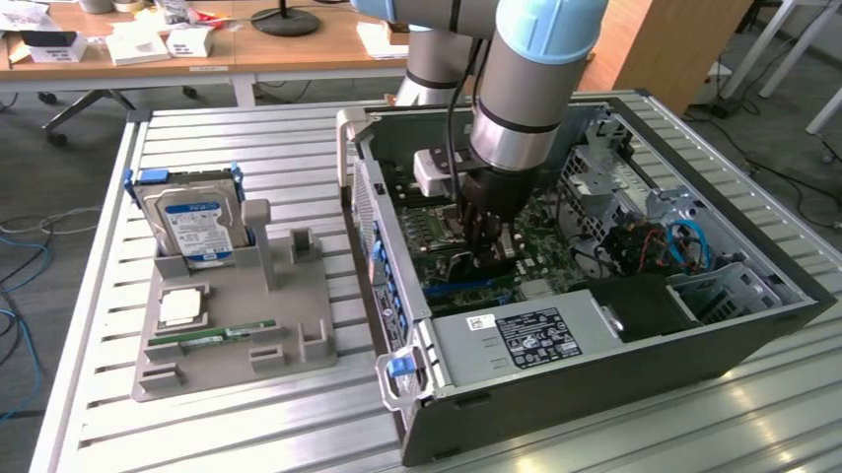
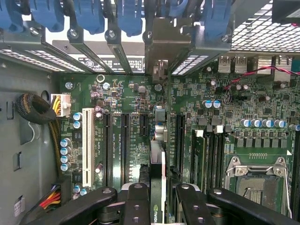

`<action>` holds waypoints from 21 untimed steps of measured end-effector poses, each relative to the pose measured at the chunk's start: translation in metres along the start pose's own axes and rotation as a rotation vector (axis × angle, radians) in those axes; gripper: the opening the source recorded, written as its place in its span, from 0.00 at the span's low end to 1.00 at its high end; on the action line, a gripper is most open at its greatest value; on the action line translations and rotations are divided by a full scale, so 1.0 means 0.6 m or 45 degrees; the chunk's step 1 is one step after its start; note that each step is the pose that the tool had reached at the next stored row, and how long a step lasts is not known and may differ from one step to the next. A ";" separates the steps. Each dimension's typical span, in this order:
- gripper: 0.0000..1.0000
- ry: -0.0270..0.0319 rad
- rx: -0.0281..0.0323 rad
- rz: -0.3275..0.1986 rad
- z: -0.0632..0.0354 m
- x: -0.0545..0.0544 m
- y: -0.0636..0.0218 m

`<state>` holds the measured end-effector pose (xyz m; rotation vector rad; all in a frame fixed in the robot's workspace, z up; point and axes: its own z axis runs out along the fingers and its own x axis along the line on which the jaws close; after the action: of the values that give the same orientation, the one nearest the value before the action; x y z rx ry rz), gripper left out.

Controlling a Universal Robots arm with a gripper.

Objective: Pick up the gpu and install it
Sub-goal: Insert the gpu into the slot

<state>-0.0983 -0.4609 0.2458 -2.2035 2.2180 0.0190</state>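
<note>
Inside the open computer case (image 1: 736, 335), my gripper (image 1: 490, 251) reaches down over the green motherboard (image 1: 441, 236). It is shut on the gpu (image 1: 463, 264), a thin dark card held on edge. In the wrist view the gpu (image 2: 158, 159) runs edge-on between my two black fingers (image 2: 136, 201), with a green logo near them. Its metal bracket end points at the case's rear slot openings (image 2: 161, 47). The card lies in line with the slots of the motherboard (image 2: 225, 112), between two long black slots (image 2: 124, 150). Whether it touches a slot I cannot tell.
A grey holder tray (image 1: 224, 370) on the slatted table carries a blue-labelled hard drive (image 1: 195, 225), a CPU chip (image 1: 181, 307) and a green RAM stick (image 1: 217, 335). In the case are the power supply (image 1: 526, 340), blue cables (image 1: 687, 241) and a bare CPU socket (image 2: 258, 176).
</note>
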 end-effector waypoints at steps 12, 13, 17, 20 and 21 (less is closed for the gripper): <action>0.26 0.0000 0.0000 0.000 0.005 0.000 0.000; 0.26 0.0000 0.0001 0.000 0.005 0.000 0.000; 0.26 0.0000 0.0000 0.000 0.005 0.000 0.000; 0.26 0.0000 0.0000 0.000 0.005 0.000 0.000; 0.26 0.0000 0.0000 0.000 0.005 0.000 0.000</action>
<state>-0.0983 -0.4609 0.2430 -2.2034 2.2181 0.0190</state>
